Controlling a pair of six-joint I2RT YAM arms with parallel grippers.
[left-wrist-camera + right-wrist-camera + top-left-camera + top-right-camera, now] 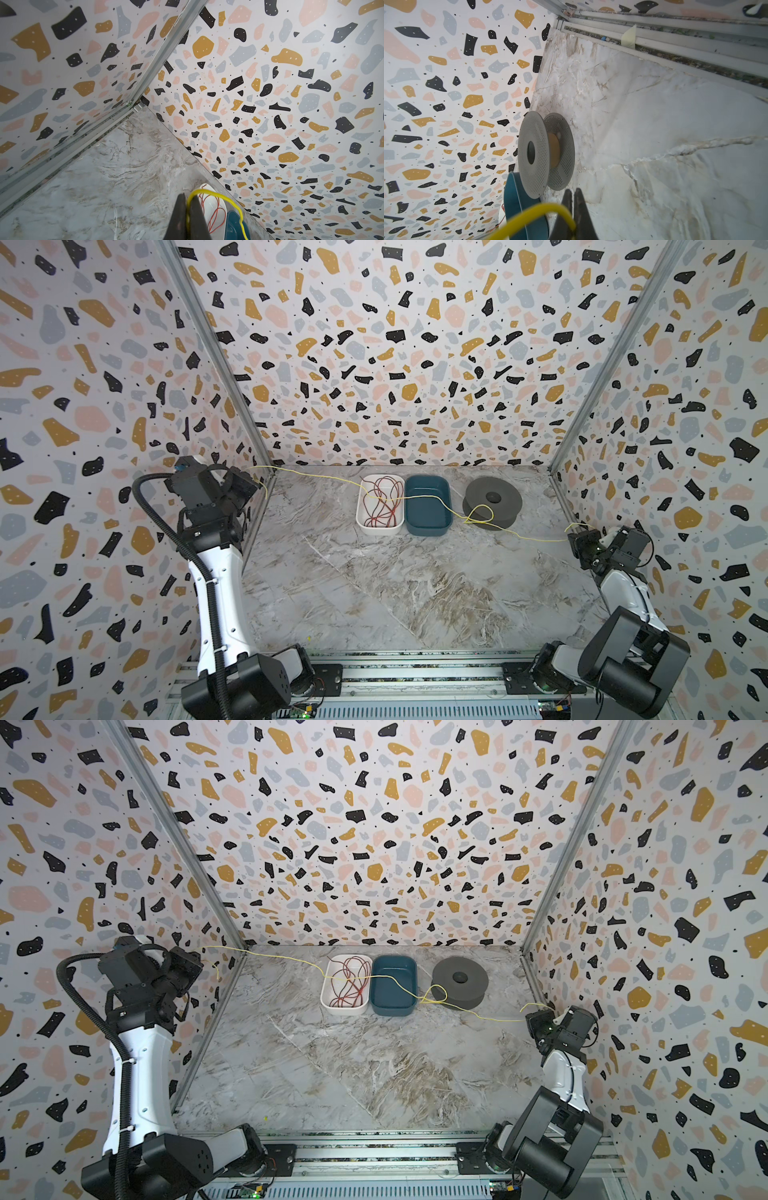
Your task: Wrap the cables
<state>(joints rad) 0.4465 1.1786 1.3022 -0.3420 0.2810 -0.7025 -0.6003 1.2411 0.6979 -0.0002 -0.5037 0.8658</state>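
A thin yellow cable [316, 477] [291, 959] is stretched across the back of the table between both grippers. It passes over both trays and forms a small loop [482, 515] in front of the grey spool [492, 499] [459, 982]. My left gripper [253, 482] [188, 196], raised near the left wall, is shut on one end of the yellow cable [214, 193]. My right gripper [571, 537] [573, 191], low by the right wall, is shut on the other end [542, 207]. A dark red cable [384, 502] [218, 209] lies tangled in the white tray [360, 526].
A dark blue tray [428, 531] [512, 199] sits between the white tray and the spool [533, 153], which lies flat on one flange. Patterned walls close in on the left, right and back. A metal rail [415, 672] runs along the front edge.
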